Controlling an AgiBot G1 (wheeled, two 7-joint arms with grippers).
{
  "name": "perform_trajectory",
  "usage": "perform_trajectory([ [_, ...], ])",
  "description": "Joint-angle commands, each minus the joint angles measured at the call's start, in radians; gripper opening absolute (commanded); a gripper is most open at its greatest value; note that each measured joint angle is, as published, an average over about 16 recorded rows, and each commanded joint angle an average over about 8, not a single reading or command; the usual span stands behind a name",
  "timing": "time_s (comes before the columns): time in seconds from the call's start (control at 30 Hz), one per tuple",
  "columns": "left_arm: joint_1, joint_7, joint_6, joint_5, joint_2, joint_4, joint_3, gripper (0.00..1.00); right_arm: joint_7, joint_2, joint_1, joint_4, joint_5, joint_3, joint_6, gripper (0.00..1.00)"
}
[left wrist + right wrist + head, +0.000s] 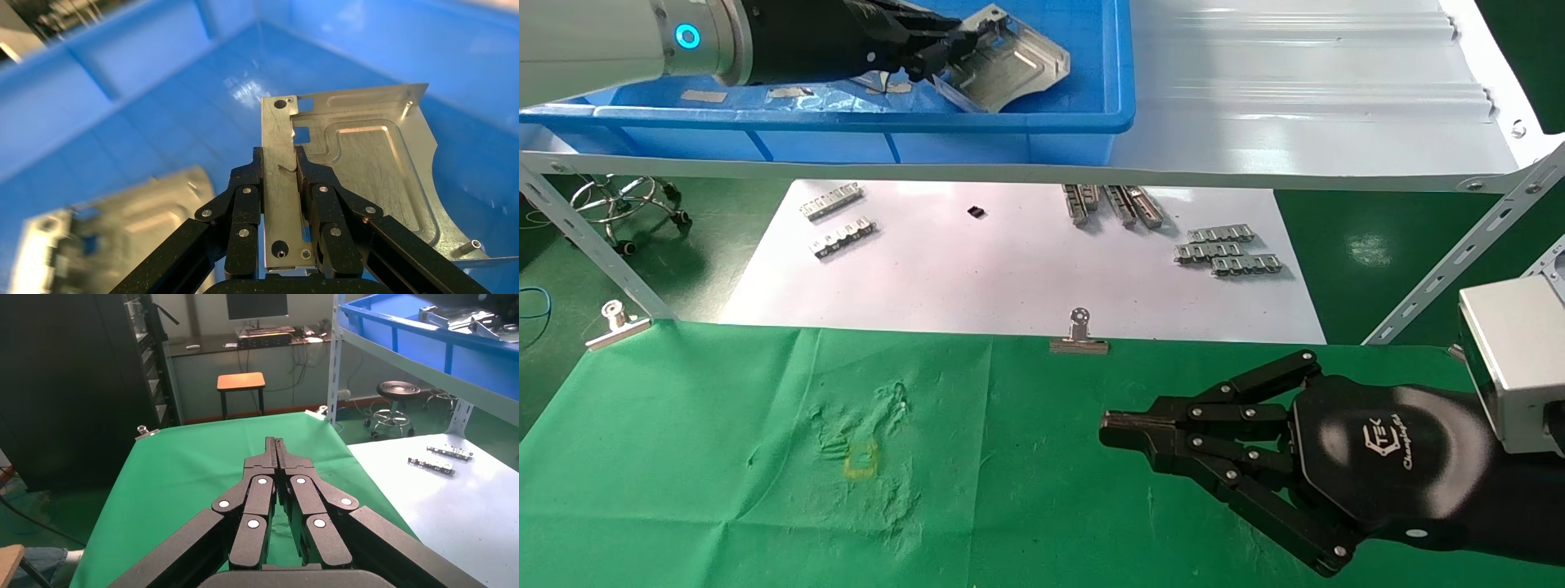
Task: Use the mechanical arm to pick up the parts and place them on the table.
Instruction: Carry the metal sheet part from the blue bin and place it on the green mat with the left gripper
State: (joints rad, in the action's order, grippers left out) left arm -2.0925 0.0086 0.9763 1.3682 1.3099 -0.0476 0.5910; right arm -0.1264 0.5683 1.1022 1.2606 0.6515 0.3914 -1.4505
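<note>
My left gripper (956, 45) is inside the blue bin (1042, 122) on the shelf, shut on the folded holed edge of a silvery stamped part (1009, 69). In the left wrist view the gripper (280, 160) clamps that part (373, 165) and holds it above the bin floor. Another part (116, 226) lies blurred on the bin floor below. My right gripper (1111, 429) is shut and empty, hovering over the green table (723, 457); it also shows in the right wrist view (276, 443).
A white ribbed shelf (1320, 122) carries the bin. Below it a white surface holds several small notched strips (1228, 251). Binder clips (1079, 336) pin the cloth's far edge. A faint yellow mark (860, 461) shows on the cloth.
</note>
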Motion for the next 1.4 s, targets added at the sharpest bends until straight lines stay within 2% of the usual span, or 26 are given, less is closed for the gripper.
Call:
perform_trajectory([
  [0.03, -0.003, 0.005, -0.006, -0.009, -0.003, -0.002, -0.006, 0.00, 0.000, 0.000, 0.000, 0.000, 0.000, 0.000, 0.000, 0.00],
  [0.23, -0.025, 0.037, 0.070, -0.066, -0.054, -0.022, -0.045, 0.00, 0.000, 0.000, 0.000, 0.000, 0.000, 0.000, 0.000, 0.00],
  [0.63, -0.010, 0.152, 0.513, -0.132, -0.224, -0.084, -0.080, 0.00, 0.000, 0.000, 0.000, 0.000, 0.000, 0.000, 0.000, 0.00],
  [0.83, 0.069, 0.205, 0.628, -0.196, -0.307, -0.210, -0.072, 0.00, 0.000, 0.000, 0.000, 0.000, 0.000, 0.000, 0.000, 0.00],
  [0.97, 0.178, 0.198, 0.637, -0.312, -0.415, -0.436, -0.027, 0.00, 0.000, 0.000, 0.000, 0.000, 0.000, 0.000, 0.000, 0.00],
  [1.17, 0.327, 0.182, 0.629, -0.484, -0.604, -0.764, 0.104, 0.00, 0.000, 0.000, 0.000, 0.000, 0.000, 0.000, 0.000, 0.00],
  [1.27, 0.372, 0.201, 0.623, -0.517, -0.665, -0.834, 0.172, 0.00, 0.000, 0.000, 0.000, 0.000, 0.000, 0.000, 0.000, 0.00],
  [1.4, 0.420, 0.249, 0.607, -0.504, -0.713, -0.850, 0.250, 0.00, 0.000, 0.000, 0.000, 0.000, 0.000, 0.000, 0.000, 0.00],
])
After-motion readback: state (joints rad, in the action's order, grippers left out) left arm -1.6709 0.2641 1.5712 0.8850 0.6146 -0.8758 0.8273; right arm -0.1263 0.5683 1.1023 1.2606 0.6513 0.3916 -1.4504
